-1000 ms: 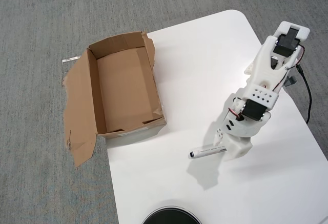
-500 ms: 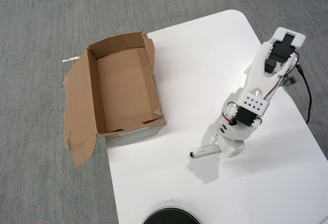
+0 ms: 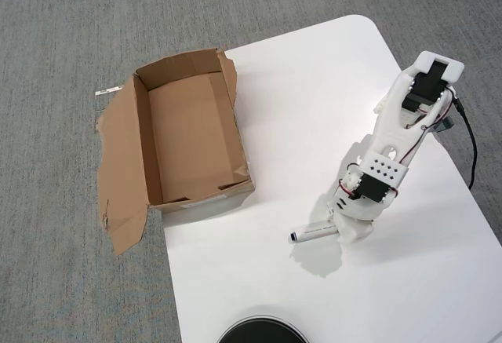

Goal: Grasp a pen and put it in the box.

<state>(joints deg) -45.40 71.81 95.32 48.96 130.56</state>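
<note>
Table [image 3: 314,84] white, round-cornered. Box [image 3: 192,135] sat well off to the left of my gripper [image 3: 339,231] in the overhead view, open, empty, flaps torn. Pen [image 3: 312,233] lay on the table, its far end under my gripper, dark tip poking out toward the box. Fingers hidden beneath the wrist; whether spread or pinching the pen I could not tell. Risk, as I judged it: an end-on hold could let the pen pivot or slip on lifting. Dark round thing [image 3: 261,331] cut off at bottom edge.
</note>
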